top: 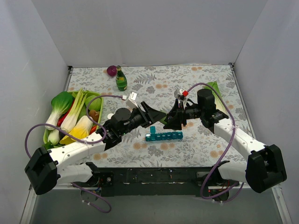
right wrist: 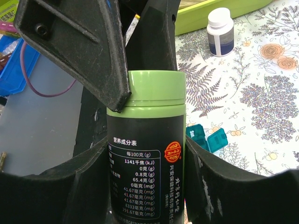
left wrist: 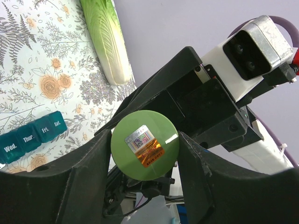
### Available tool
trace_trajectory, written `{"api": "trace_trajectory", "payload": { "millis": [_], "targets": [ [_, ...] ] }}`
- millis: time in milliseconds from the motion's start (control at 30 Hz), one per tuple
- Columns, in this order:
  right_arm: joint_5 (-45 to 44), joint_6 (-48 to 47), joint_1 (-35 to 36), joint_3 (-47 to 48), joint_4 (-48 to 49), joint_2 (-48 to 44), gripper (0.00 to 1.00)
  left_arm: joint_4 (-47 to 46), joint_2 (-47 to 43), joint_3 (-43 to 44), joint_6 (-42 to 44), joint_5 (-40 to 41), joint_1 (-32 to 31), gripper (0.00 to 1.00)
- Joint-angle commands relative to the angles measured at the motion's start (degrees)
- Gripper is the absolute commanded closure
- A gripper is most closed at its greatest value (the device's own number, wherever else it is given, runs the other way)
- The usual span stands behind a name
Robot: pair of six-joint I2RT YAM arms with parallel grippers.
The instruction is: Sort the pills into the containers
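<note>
Grey-walled enclosure, floral-print desk [top: 205,140]; the long teal plastic pill organiser [top: 164,136] lies on it, just on the near side of both tools, its second lid from the left raised. Left tool [left wrist: 145,154] clamps the cap end of a green-capped, black-labelled plastic bottle [right wrist: 142,154]; right tool [right wrist: 145,186] grips its body. Step in hand, judged: uncapping; next, counter-rotate cap against body, keeping the mouth up to avoid spillage.

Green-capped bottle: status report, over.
Left tool on the cap of the green-capped bottle, right tool on its body. Teal organiser beside them, second lid from the left up. Nothing blocking.
</note>
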State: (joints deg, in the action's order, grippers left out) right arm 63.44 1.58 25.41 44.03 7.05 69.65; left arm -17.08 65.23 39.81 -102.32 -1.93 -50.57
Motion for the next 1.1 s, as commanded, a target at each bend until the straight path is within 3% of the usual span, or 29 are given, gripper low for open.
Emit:
{"api": "trace_trajectory", "payload": {
  "millis": [0, 33, 67, 100, 333, 433, 500, 533, 567, 667, 700, 800, 900, 1067],
  "targets": [
    [1.25, -4.04, 0.43, 1.94, -1.77, -0.21, 0.89, -4.27, -1.16, 1.76, 0.1, -1.67, 0.03, 0.98],
    [1.33, -4.48, 0.34, 2.02, -2.12, -0.56, 0.9, -4.45, -1.68, 1.41, 0.63, -2.02, 0.03, 0.88],
    [1.42, -5.18, 0.34, 2.2, -2.74, -0.83, 0.91, -4.1, -2.21, 1.32, 1.07, -2.11, 0.03, 0.66],
    [1.51, -6.32, 0.34, 2.37, -3.79, -1.09, 0.92, -3.93, -2.74, 1.23, 1.51, -2.02, 0.12, 0.56],
    [2.39, -8.61, 0.17, 2.46, -5.03, -2.5, 0.93, -1.38, -8.27, -0.35, 5.81, -3.87, 1.35, 0.11],
    [3.61, -10.45, -0.36, 2.55, -6.34, -2.76, 0.94, 2.31, -11.26, -0.26, 9.94, -3.87, 1.87, 0.05],
    [5.28, -12.65, -0.62, 3.08, -7.13, -3.29, 0.95, 6.69, -13.81, 0.53, 17.48, -4.3, 1.96, 0.05],
    [5.64, -17.62, -0.8, 3.51, -12.27, -3.46, 0.95, 8.02, -14.86, 0.79, 21.77, -5.44, 1.96, 0.05],
    [5.9, -19.58, -0.8, 3.95, -13.89, -3.64, 0.96, 10.46, -15.74, 0.97, 29.91, -7.97, 1.96, 0.05],
    [6.26, -23.71, -0.71, 3.87, -16.79, -4.25, 0.96, 13.21, -19.43, 0.18, 43.48, -14.74, 1.96, 0.04],
    [6.69, -24.17, -0.71, 3.52, -16.98, -4.6, 0.96, 13.3, -21.18, -1.39, 51.53, -20.94, 1.96, 0.04],
    [7.22, -26.19, -0.71, 3.34, -18.03, -4.78, 0.96, 11.03, -23.04, -4.82, 64.92, -30.9, 1.96, 0.03],
    [6.52, -30.13, -0.1, 4.13, -21.27, -4.78, 0.96, 9.35, -21.03, -4.31, 70.32, -34.35, 1.96, 0.02],
    [5.99, -34.8, 1.48, 4.4, -24.36, -4.96, 0.96, 8.83, -9.97, 1.4, 75.08, -37.7, 1.87, 0.02]
  ]
}}
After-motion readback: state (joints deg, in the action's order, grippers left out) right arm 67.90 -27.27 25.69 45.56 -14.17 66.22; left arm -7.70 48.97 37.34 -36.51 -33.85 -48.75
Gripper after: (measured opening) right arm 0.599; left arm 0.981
